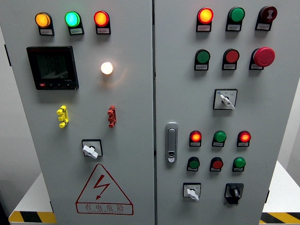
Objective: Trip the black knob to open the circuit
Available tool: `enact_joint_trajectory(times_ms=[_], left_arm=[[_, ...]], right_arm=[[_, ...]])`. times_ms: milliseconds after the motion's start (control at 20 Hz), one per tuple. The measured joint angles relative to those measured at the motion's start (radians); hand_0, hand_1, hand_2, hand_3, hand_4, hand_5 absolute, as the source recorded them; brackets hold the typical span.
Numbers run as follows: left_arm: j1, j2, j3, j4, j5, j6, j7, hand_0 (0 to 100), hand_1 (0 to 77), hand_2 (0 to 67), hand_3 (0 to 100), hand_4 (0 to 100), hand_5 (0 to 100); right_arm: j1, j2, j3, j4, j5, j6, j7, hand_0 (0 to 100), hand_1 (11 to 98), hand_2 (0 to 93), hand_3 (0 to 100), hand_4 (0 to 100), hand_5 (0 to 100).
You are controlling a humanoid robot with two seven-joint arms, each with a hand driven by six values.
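No robot hands showing anywhere, so cannot tell apart or together. Black knob sitting at five o'clock on the panel. Red warning triangle reading "有电危险" at seven o'clock.

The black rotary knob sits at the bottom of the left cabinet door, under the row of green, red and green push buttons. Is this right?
Not quite. The head view shows the black rotary knob at the bottom of the right cabinet door, not the left one. It does sit under the row of green, red and green push buttons. No robot hand is in view.
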Motion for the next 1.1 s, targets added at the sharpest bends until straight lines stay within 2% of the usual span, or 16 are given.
enact_joint_trajectory(times_ms=[450, 700, 900, 1100], left_arm=[[0.001, 0.0, 0.0, 0.0, 0.0, 0.0, 0.0, 0, 0.0, 19.5, 26, 10, 9], [0.0, 0.0, 0.0, 0.0, 0.0, 0.0, 0.0, 0, 0.0, 19.5, 26, 10, 9], [0.0, 0.0, 0.0, 0.0, 0.0, 0.0, 0.0, 0, 0.0, 19.5, 26, 10, 9], [0.0, 0.0, 0.0, 0.0, 0.0, 0.0, 0.0, 0, 0.0, 19.5, 26, 10, 9]], right_arm=[[0.007, 0.0006, 0.011, 0.003, -0.005, 0.0, -0.001, 81, 32.2, 0.0, 5, 0, 10], [0.027, 0.0004, 0.083, 0.0, -0.046, 0.0, -0.001, 80, 32.2, 0.0, 5, 0, 10], [0.037, 0.0004, 0.3, -0.01, -0.264, 0.005, -0.024, 80, 32.3, 0.0, 5, 0, 10], [0.048, 0.0004, 0.558, -0.019, -0.513, 0.055, -0.051, 80, 32.4, 0.0, 5, 0, 10]])
